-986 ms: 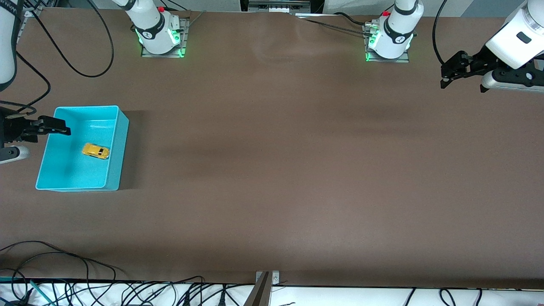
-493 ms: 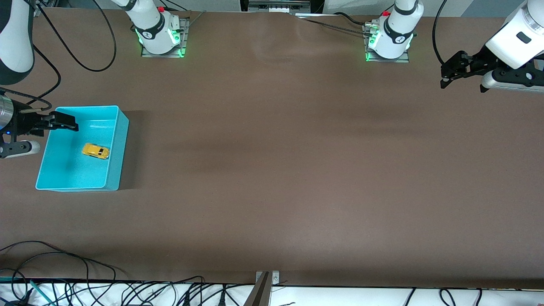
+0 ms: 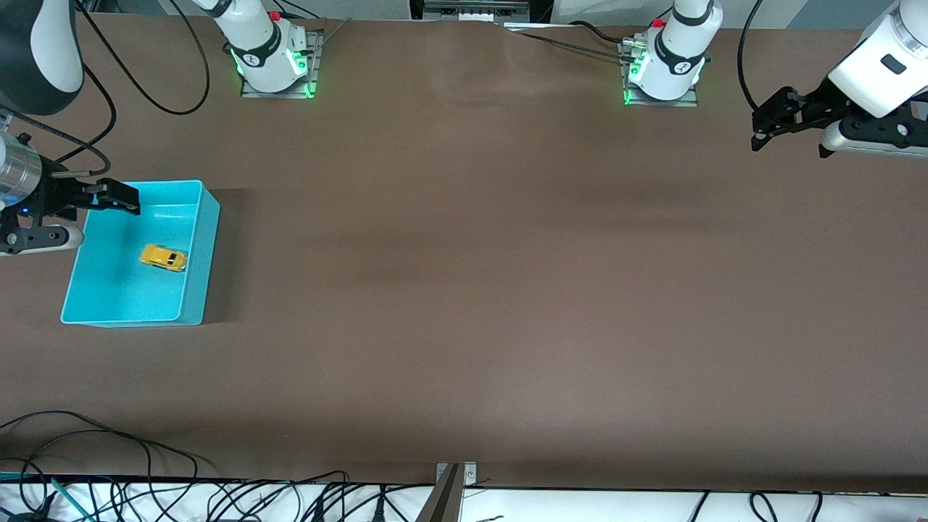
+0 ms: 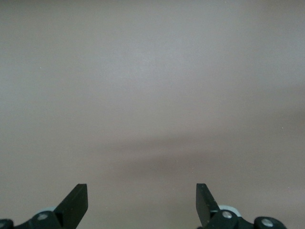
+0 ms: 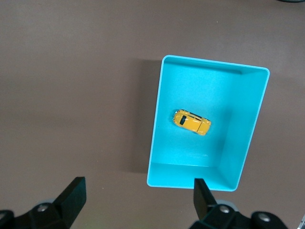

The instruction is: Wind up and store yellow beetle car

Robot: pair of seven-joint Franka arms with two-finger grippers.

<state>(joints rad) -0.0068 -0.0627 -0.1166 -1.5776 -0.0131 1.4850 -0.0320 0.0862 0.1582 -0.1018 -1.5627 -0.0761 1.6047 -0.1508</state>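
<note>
The yellow beetle car lies inside the turquoise bin at the right arm's end of the worktop. The right end effector, wide open and empty, hangs over the bin's rim; it should retreat upward without clipping that rim. The left end effector waits, open and empty, over the left arm's end of the worktop.

Left arm cut off, seemingly at elbow.

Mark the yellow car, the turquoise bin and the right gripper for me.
yellow beetle car [image 3: 163, 257], front view, its roof.
turquoise bin [image 3: 208, 250], front view, its side wall.
right gripper [image 3: 119, 199], front view, between its open fingertips.
</note>
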